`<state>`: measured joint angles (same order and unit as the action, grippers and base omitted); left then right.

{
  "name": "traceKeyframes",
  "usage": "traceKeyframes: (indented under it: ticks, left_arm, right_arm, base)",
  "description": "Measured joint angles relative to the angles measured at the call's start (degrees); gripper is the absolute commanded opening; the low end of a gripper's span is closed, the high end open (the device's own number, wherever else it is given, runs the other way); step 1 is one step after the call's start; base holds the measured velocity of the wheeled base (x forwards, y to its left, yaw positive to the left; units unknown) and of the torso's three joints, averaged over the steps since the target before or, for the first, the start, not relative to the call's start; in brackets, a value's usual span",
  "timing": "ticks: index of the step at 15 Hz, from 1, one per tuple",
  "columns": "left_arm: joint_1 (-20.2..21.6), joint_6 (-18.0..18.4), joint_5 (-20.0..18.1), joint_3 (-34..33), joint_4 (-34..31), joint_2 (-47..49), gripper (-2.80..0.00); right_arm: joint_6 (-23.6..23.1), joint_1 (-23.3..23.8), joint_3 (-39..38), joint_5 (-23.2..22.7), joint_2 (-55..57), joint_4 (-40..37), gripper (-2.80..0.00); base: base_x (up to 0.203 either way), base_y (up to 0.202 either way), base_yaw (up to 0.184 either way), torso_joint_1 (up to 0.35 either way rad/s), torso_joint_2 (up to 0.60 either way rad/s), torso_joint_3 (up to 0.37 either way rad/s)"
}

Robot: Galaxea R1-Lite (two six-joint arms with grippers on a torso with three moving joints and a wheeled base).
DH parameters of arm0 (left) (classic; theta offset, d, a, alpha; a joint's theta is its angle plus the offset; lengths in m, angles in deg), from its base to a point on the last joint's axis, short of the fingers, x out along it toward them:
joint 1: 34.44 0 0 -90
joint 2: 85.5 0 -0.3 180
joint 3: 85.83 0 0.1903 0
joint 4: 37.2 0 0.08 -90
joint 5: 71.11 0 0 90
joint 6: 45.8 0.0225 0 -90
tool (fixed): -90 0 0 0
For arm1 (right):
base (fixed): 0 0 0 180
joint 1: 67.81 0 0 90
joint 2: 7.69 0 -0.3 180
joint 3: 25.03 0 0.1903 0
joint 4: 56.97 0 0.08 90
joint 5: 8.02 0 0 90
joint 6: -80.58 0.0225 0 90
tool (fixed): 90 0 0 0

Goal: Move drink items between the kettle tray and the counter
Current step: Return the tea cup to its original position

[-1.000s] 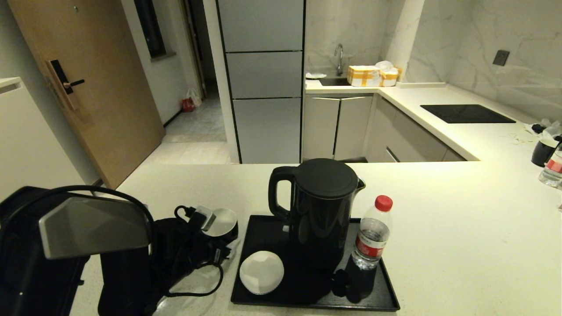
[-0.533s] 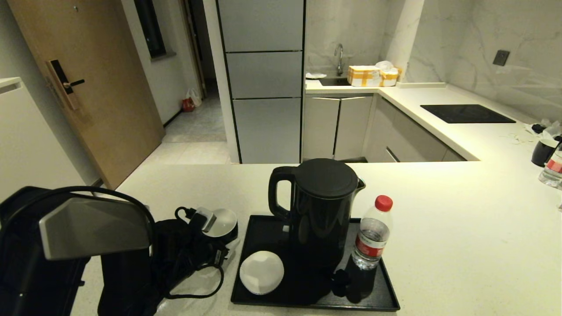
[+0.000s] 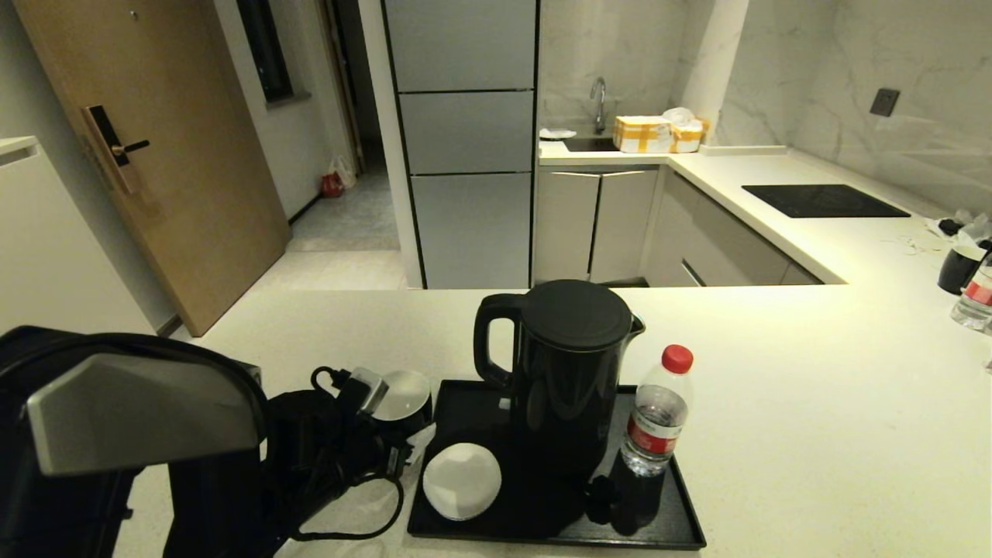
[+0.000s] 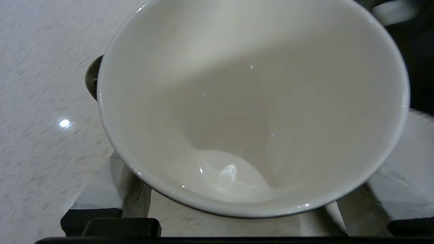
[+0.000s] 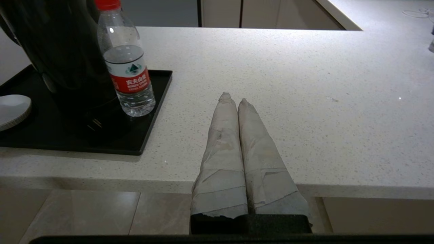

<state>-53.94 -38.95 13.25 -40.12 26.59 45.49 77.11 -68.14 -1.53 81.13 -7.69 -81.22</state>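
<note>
My left gripper (image 4: pixel 244 193) is shut on the black handled cup (image 4: pixel 251 112), whose white inside fills the left wrist view; a taped finger (image 4: pixel 130 189) shows on each side of it. In the head view the cup (image 3: pixel 403 395) hangs just left of the kettle tray (image 3: pixel 674 527), over the counter (image 3: pixel 814 434). The small water bottle (image 3: pixel 657 411) with red cap stands on the tray's right side, also in the right wrist view (image 5: pixel 127 67). My right gripper (image 5: pixel 232 98) is shut and empty at the counter's front edge, right of the tray (image 5: pixel 152 112).
A tall black kettle (image 3: pixel 570 372) and a white saucer (image 3: pixel 462 480) share the tray. A second black cup (image 3: pixel 959 267) and bottle (image 3: pixel 978 298) stand at the far right. A black cooktop (image 3: pixel 821 200) lies at the back right.
My left arm has shifted a little to the right, bringing the cup closer to the tray's left edge. The bottle, kettle and saucer have not moved.
</note>
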Motion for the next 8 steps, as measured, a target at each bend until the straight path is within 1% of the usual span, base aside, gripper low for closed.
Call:
traceKeyframes:
  ticks: [5,8]
  left_arm:
    - [-0.8,-0.6,1.2,-1.1,0.0,-2.1,-2.8]
    - [-2.4,-0.7,2.8,-2.2,0.0,-3.1,-2.8]
  right_arm:
    - [0.1,0.1,0.0,0.0,0.0,0.0,-2.8]
    - [0.0,0.0,0.0,0.0,0.0,0.0,-2.8]
  base:
    - [0.0,0.0,0.0,0.0,0.0,0.0]
    - [0.0,0.0,0.0,0.0,0.0,0.0]
